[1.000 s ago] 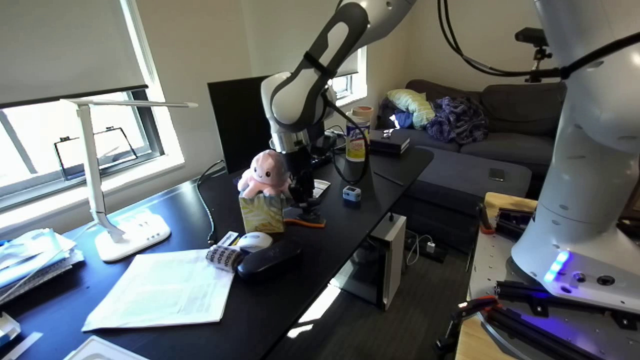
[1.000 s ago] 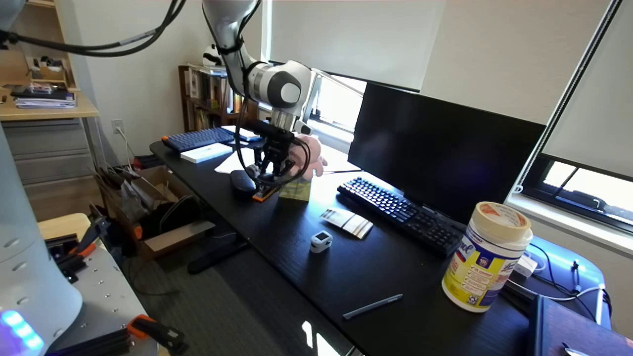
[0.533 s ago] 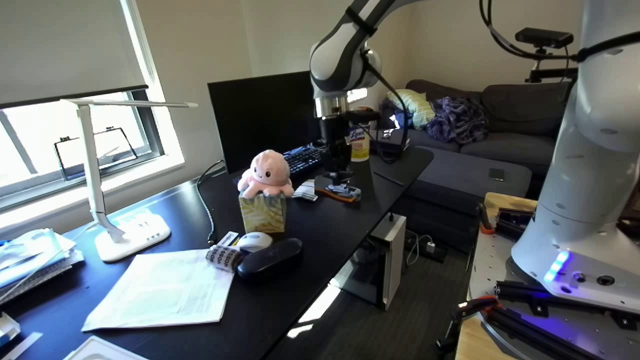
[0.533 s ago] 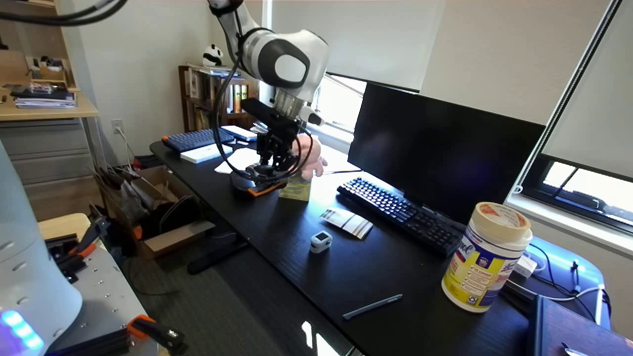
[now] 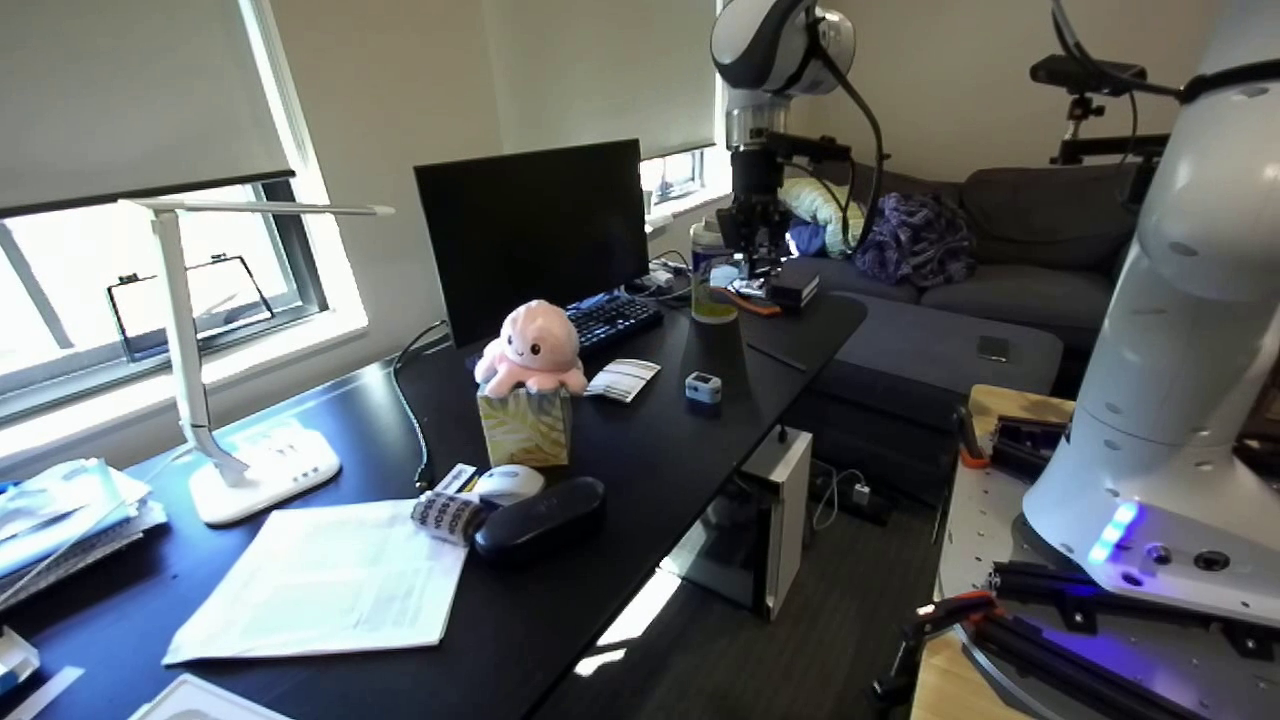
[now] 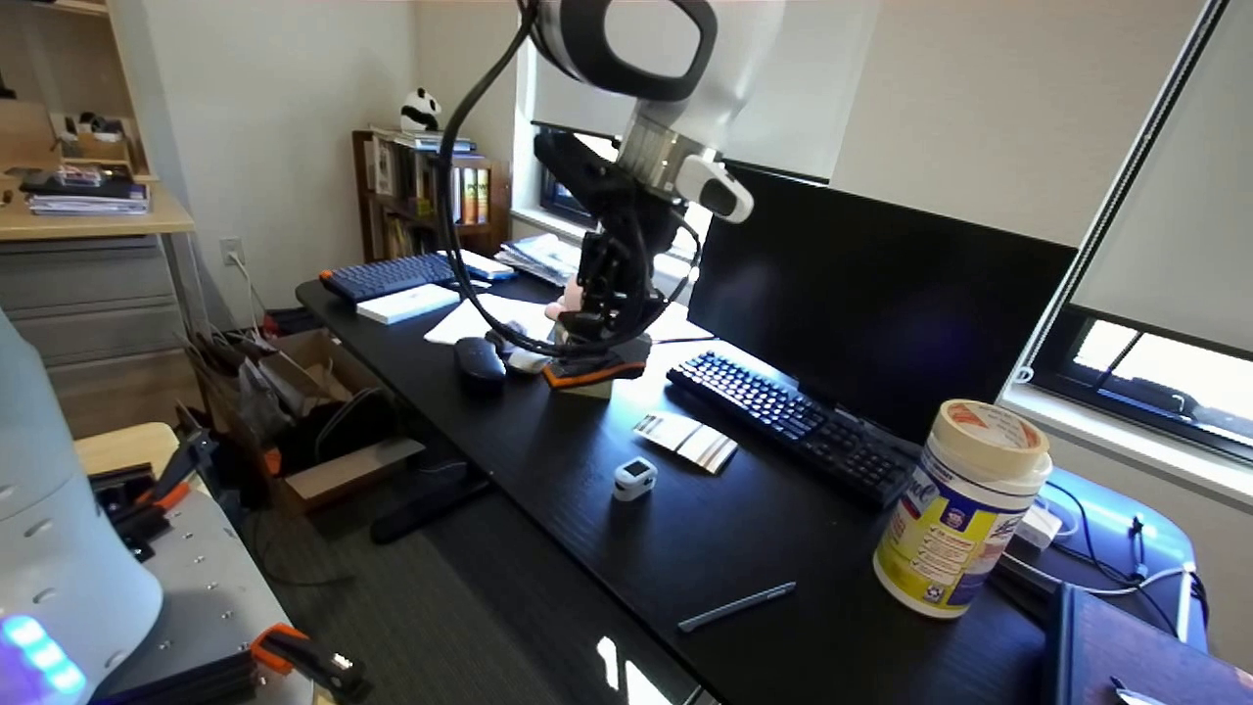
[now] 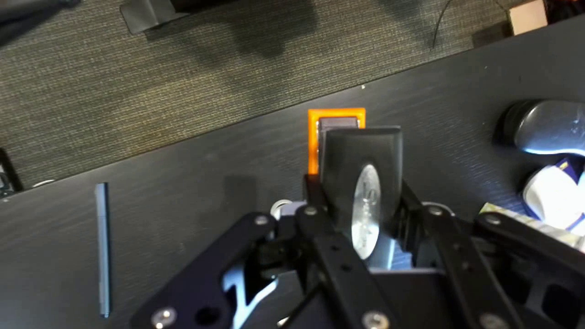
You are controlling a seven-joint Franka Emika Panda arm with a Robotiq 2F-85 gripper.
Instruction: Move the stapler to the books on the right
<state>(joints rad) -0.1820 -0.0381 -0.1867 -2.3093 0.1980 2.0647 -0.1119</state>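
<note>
The dark stapler with an orange-edged base [image 7: 340, 151] is held between my gripper's fingers [image 7: 358, 196] in the wrist view. In both exterior views the gripper [image 5: 752, 262] [image 6: 599, 328] holds the stapler [image 5: 748, 298] [image 6: 599, 370] above the desk, its length roughly level. In an exterior view it overlaps the wipes can; elsewhere they are clearly apart. The dark bluish books [image 6: 1155, 641] lie flat at the desk's far right end, partly cut off by the frame. They also show small and dark behind the gripper [image 5: 797, 290]. The stapler is apart from them.
A tall wipes can [image 6: 954, 529] with a tape roll on top stands before the books. A pen [image 6: 737, 606], a small white device [image 6: 635, 479], a keyboard [image 6: 793, 421] and a monitor [image 6: 871, 304] are on the desk. A pink plush [image 5: 535, 350] sits on a patterned box.
My gripper has carried the stapler away from the plush and box, rising and moving towards the desk end with the can and books. The gripper has stayed shut on it.
</note>
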